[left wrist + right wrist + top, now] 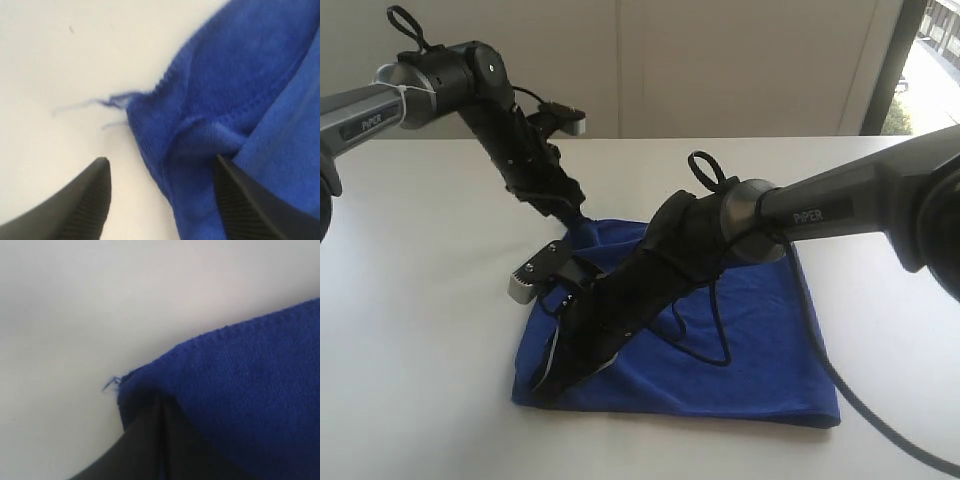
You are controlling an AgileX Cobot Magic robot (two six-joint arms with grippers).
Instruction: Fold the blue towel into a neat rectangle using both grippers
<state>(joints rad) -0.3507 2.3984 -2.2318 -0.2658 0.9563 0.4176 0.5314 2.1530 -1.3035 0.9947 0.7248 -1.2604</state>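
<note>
The blue towel (760, 340) lies folded on the white table (420, 320). My left gripper (575, 213) is down at its far left corner. In the left wrist view the left gripper (161, 161) is open, and the frayed corner of the towel (250, 75) sits between its fingertips (100, 172), closer to one of them. My right gripper (542, 385) reaches across the cloth to the near left corner. In the right wrist view the right gripper (160, 402) is shut, with the towel (250, 380) corner pinched at its tip and draped over one finger.
A black cable (718, 330) from the right arm loops over the middle of the towel. A grey-silver block (523, 285) on the right wrist hangs just above the towel's left edge. Bare white tabletop surrounds the cloth; a wall and a window (935, 60) stand behind.
</note>
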